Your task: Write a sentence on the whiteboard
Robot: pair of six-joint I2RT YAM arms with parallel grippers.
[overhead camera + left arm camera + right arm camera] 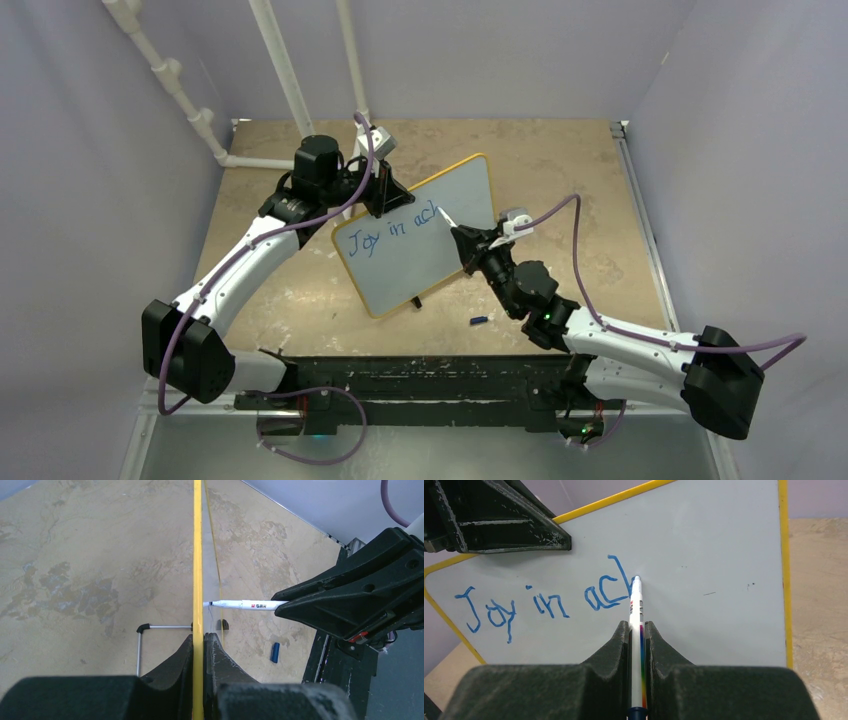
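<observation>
The whiteboard (425,255), white with a yellow-orange rim, stands tilted mid-table. My left gripper (385,190) is shut on its top left edge; in the left wrist view the rim (198,555) runs between the jaws of that gripper (202,636). The sentence (549,602) reads "Joy in ach" in blue, the "h" only partly drawn. My right gripper (637,625) is shut on a white marker (637,610) whose tip touches the board at the "h". The marker also shows in the top view (448,218) and the left wrist view (247,604).
A blue marker cap (479,321) lies on the table in front of the board, also seen in the left wrist view (275,652). The board's wire stand (150,630) rests behind it. White pipes (180,85) run along the back left wall.
</observation>
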